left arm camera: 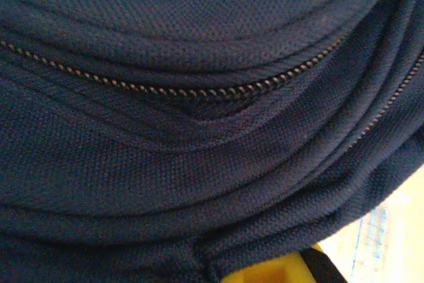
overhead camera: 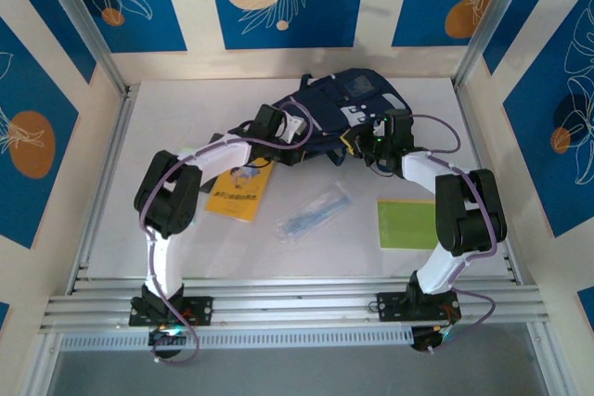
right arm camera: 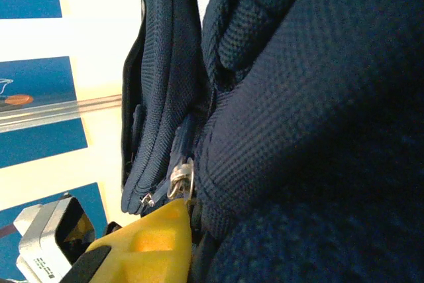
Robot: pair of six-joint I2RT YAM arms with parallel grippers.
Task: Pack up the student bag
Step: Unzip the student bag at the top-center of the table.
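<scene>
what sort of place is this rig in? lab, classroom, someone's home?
Likely a purpose-built robot test cell, not a lived-in room: a white tabletop boxed in by silver aluminium frame rails, blue printed wall panels with orange discs, and two black-and-white robot arms bolted to the near rail.

My bag (overhead camera: 327, 104) is a big backpack of dark navy fabric. It lies slumped at the far middle of the desk (overhead camera: 186, 257), well back from the desk's near edge. Its front faces up and shows white and grey patches (overhead camera: 357, 113). From my left wrist I see coarse weave bunched into soft ridges. A metal-toothed zip (left arm camera: 199, 92) curves across it, shut along the stretch I can see. From my right wrist its layers stand on edge with a dark gap between two of them. A small silver zip pull (right arm camera: 180, 180) hangs at the seam.
</scene>
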